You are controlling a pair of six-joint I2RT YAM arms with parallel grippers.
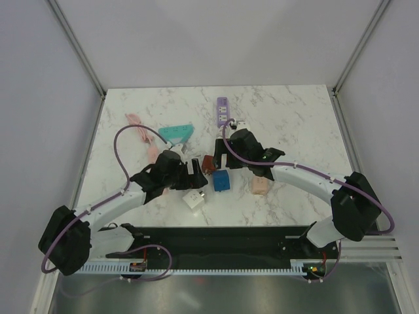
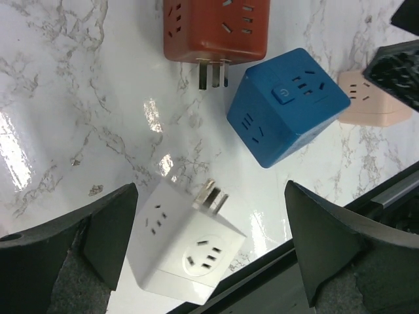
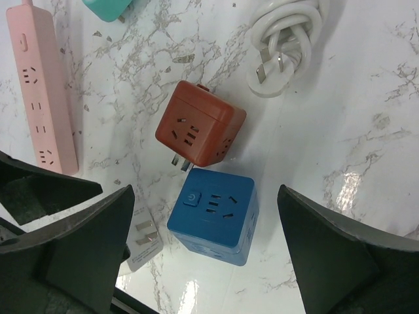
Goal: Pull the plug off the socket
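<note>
Two grippers, both splayed, holding nothing: left gripper (image 2: 209,209) over white cube adapter (image 2: 183,252) beside blue cube adapter (image 3: 213,216), right gripper (image 3: 204,193) over the blue one. Lilac power strip (image 1: 222,110) lies well beyond blue cube adapter. Plug not resolved, possibly on the strip's near end. Likely light, rigid, slick: pinch plug's flanks, pin strip down.

Cube adapters: you've got four, red cube (image 3: 200,124), blue cube (image 3: 213,216), white cube (image 2: 186,252), peach cube (image 2: 363,98).
Power strips: two, lilac strip (image 1: 222,108) and pink strip (image 3: 39,85).
Teal adapter (image 1: 177,133): just one.
Coiled white cord (image 3: 285,33): one.
Pincers: two, left pincer (image 2: 211,196) and right pincer (image 3: 204,193).
</note>
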